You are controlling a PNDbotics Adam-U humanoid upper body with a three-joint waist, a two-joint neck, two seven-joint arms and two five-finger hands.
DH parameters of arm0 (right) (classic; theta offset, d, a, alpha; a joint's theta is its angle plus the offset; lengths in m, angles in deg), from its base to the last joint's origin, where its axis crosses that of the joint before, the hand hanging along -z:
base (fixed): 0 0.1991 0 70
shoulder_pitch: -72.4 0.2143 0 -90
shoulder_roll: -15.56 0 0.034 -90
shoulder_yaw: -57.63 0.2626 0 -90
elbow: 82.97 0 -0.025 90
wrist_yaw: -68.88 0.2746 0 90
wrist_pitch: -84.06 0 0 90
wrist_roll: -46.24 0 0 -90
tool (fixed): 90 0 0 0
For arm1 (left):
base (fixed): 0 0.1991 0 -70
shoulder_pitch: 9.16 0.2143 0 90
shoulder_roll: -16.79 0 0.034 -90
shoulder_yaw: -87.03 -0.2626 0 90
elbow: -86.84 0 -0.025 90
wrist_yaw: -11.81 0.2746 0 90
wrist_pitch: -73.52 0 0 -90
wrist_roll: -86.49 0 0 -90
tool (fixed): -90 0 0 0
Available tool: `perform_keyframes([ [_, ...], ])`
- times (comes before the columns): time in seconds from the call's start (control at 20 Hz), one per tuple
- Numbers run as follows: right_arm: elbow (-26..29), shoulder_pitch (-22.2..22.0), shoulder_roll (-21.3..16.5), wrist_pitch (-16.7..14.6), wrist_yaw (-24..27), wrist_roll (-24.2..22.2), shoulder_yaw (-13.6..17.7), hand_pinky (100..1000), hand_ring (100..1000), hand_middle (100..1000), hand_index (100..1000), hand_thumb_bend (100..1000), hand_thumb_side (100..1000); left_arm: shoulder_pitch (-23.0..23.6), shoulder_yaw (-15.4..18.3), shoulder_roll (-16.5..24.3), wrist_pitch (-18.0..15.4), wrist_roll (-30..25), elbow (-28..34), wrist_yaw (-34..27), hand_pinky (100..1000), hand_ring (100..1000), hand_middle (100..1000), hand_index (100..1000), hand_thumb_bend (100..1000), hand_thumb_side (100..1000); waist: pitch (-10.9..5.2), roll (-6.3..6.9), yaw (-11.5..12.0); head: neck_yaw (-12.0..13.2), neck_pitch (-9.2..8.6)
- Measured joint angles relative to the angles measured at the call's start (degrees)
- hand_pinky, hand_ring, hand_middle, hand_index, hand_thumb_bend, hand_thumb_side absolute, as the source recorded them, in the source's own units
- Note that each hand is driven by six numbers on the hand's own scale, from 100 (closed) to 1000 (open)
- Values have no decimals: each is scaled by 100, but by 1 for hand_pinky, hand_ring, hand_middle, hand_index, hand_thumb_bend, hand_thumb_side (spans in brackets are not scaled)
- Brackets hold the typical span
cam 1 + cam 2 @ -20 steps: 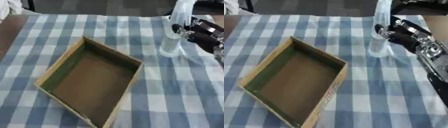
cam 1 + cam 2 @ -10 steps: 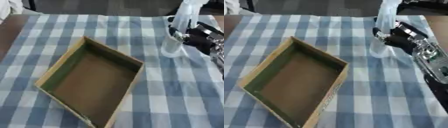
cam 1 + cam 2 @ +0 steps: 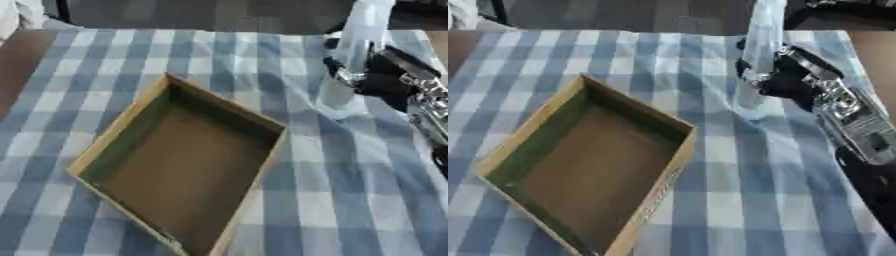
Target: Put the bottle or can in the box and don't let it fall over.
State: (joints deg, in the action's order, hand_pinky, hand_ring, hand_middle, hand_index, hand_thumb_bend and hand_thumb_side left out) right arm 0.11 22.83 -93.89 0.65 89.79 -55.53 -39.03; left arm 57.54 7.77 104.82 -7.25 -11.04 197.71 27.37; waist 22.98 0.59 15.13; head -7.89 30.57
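Since a second ago, right hand (image 3: pixel 378 75) has moved slightly lower at the clear bottle (image 3: pixel 354 47), upper right of frame; open fingers now sit around its lower body. Bottle stands upright on the checked worktop (image 3: pixel 350 165), well apart from the empty cardboard box (image 3: pixel 184 165) at centre. Left hand not visible. Risk: tall, narrow bottle if held low could tip when lifted or snag the box wall.

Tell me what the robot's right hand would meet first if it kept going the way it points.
The right hand is already at the clear plastic bottle; past it, leftward, probably only blue checked tablecloth. Depth is unclear.
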Motion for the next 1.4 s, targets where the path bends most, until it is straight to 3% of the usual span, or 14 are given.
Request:
perform_keyframes([
  [0.05,-15,9,15,3,79,35,-9,673,694,987,706,100,100,0,0,0,-1,-6,0,-1,1000,1000,1000,699,100,783,0,0,6,-4,0],
  [0.2,-30,15,42,-39,347,147,-11,432,502,808,519,100,100,-1,0,0,5,-19,0,-4,1000,1000,1000,698,100,783,3,0,8,-10,0],
  [0.3,-30,15,54,-119,529,249,-12,375,451,749,449,100,100,-1,0,0,8,-24,-1,-7,1000,1000,1000,698,100,780,4,-1,8,-10,0],
  [0.45,-26,15,87,-310,816,470,-12,198,285,573,264,100,100,-1,0,0,9,-27,-1,-13,1000,1000,994,695,100,777,5,-1,8,-11,0],
  [0.5,-24,15,89,-387,919,550,-12,175,245,533,223,100,100,-3,0,0,9,-28,-1,-15,1000,1000,993,694,100,776,5,-1,8,-12,0],
  [0.65,-18,12,92,-574,1250,737,-29,137,184,476,172,100,100,-24,0,0,9,-30,-1,-24,1000,1000,990,693,100,774,5,-2,8,-18,0],
  [0.95,123,-16,93,-823,1810,892,-39,135,175,455,158,100,100,-30,0,0,12,-33,-1,-43,1000,1000,989,690,100,770,3,-5,-28,-25,2],
  [1.4,814,71,-14,-923,1934,1060,25,138,176,429,134,100,100,-20,2,1,24,-31,-32,-43,1000,1000,988,688,100,758,-113,-57,-109,-11,69],
])
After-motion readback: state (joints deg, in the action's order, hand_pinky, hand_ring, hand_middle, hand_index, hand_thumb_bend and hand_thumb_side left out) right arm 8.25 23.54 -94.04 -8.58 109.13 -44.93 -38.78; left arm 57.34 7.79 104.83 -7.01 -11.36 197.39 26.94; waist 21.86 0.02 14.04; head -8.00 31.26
